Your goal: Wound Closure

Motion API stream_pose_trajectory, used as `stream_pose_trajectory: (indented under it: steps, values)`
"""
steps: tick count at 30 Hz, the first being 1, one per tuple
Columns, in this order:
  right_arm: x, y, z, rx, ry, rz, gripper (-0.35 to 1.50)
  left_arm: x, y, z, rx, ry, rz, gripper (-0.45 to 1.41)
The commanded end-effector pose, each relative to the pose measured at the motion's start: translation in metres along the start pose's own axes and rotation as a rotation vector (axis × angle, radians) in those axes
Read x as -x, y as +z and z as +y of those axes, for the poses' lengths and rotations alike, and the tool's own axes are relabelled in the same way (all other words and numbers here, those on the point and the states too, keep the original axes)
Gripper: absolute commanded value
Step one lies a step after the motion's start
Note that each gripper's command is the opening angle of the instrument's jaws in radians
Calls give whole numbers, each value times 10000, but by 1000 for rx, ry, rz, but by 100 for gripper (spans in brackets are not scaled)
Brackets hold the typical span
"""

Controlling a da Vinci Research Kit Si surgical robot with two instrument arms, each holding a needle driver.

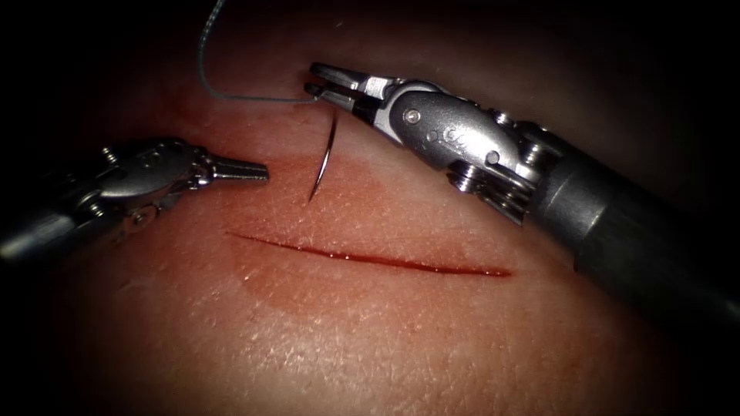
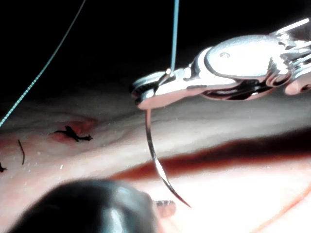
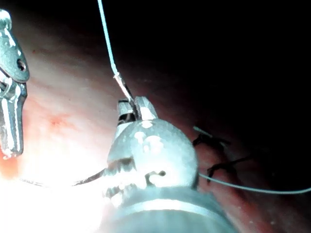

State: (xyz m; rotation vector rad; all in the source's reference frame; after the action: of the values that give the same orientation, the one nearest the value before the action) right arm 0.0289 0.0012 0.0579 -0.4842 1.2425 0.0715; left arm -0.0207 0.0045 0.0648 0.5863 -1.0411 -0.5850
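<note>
My right tool (image 1: 314, 83) is shut on the curved needle (image 1: 327, 154) at its thread end. The needle hangs point-down over the tissue (image 1: 401, 339), on the far side of the cut (image 1: 370, 259), above its left part. Its whole curve shows and none of it is in the tissue. The thread (image 1: 202, 54) runs left from the needle's end, then up out of view. My left tool (image 1: 258, 171) is left of the needle's point, jaws shut on nothing. The left wrist view shows the needle (image 2: 154, 160) hanging from the right tool (image 2: 146, 94).
Red fluid stains the tissue around the cut's left half (image 1: 270, 289). Dark cut thread ends (image 2: 73, 133) sit on the tissue farther off, seen also as knots (image 3: 214, 145) beyond the right tool. A strand of thread (image 3: 252, 189) trails past them.
</note>
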Motion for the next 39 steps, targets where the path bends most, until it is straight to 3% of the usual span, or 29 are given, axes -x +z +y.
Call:
stream_pose_trajectory:
  steps: [1, 6, 7, 12, 17, 21, 23, 28, 33, 39]
  values:
    - [-15, 7, 20, 30, 5, 25, -35, 15, 0, -1, 11, 5, 22, -45]
    - [-34, 12, 24, 18, 8, 59, -35, 13, 5, -15, -38, -33, 64, -45]
    - [-33, 14, 19, 22, -31, 64, -35, 2, 11, -17, -65, 96, 106, -45]
    - [-43, 23, 5, 35, -45, 51, -35, -33, 25, -27, -114, 134, 193, -45]
    - [-47, 21, -3, 55, -48, 24, -35, -40, 28, -29, 12, 129, 256, -45]
    - [-46, 19, -6, 44, -62, 19, -35, -52, 28, -29, 42, 94, 299, -45]
    - [-45, 18, -11, 14, -144, -1, -35, -74, 31, -29, 58, 73, 357, -45]
    - [-50, 25, -19, -22, -294, -28, -35, -95, 35, -29, 47, 53, 411, -45]
    - [-57, 36, -28, -90, -416, 11, -35, -109, 36, -34, 23, 37, 443, -45]
    - [-45, 33, -36, -129, -480, 12, -35, -122, 36, -36, 10, 41, 490, -45]
